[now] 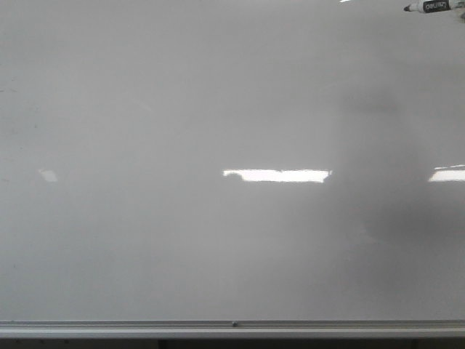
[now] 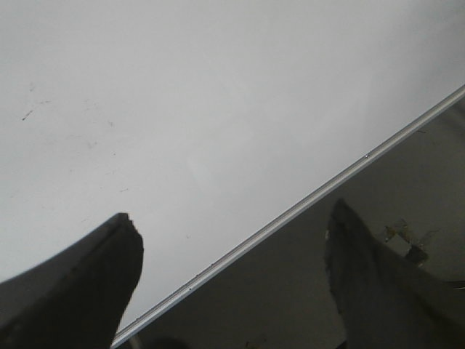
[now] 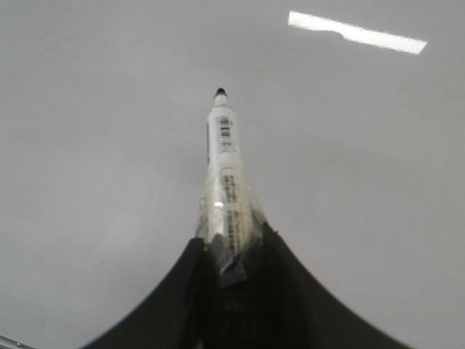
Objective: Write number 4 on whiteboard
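Observation:
The whiteboard (image 1: pixel 218 109) fills the front view, glossy white-grey, with its silver rail (image 1: pixel 232 325) along the near edge. No number 4 shows on it in any view. My right gripper (image 3: pixel 231 243) is shut on a white marker (image 3: pixel 223 167) with a black tip, which points out over the board (image 3: pixel 109 109). The marker's tip end (image 1: pixel 432 6) pokes into the front view at the top right corner. My left gripper (image 2: pixel 232 218) is open and empty over the board's rail (image 2: pixel 305 207), one finger (image 2: pixel 94 283) above the board, the other (image 2: pixel 370 283) beyond its edge.
Bright rectangular light reflections (image 1: pixel 276 175) lie on the board's middle and right. A soft shadow (image 1: pixel 407 218) darkens its right side. A few faint old smudges (image 2: pixel 29 113) mark the board near the left gripper. A dark surface (image 2: pixel 378 189) lies beyond the rail.

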Motion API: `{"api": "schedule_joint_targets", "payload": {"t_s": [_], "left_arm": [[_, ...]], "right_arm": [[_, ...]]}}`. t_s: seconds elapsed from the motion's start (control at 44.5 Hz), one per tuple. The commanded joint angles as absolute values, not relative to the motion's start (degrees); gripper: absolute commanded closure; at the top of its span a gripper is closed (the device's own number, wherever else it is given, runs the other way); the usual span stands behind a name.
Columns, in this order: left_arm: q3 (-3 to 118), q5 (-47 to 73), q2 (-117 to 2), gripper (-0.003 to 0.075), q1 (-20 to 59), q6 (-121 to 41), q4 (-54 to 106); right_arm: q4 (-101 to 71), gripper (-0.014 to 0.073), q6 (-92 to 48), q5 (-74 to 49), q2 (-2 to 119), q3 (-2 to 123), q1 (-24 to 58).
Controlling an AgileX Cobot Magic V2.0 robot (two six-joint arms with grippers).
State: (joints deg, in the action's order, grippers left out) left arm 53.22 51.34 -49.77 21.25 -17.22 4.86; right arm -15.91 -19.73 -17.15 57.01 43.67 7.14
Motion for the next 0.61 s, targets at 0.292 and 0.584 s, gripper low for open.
{"api": "schedule_joint_targets", "payload": {"t_s": [0.292, 0.584], "left_arm": [[54.69, 47.47, -49.34, 0.0209, 21.04, -16.78, 5.7], [54.69, 47.47, -49.34, 0.0209, 21.04, -16.78, 5.7]], "right_arm": [[-16.71, 0.0653, -19.53, -10.86, 64.4, 53.31, 6.82], [-16.71, 0.0653, -19.58, -10.92, 69.35, 56.41, 6.82]]}}
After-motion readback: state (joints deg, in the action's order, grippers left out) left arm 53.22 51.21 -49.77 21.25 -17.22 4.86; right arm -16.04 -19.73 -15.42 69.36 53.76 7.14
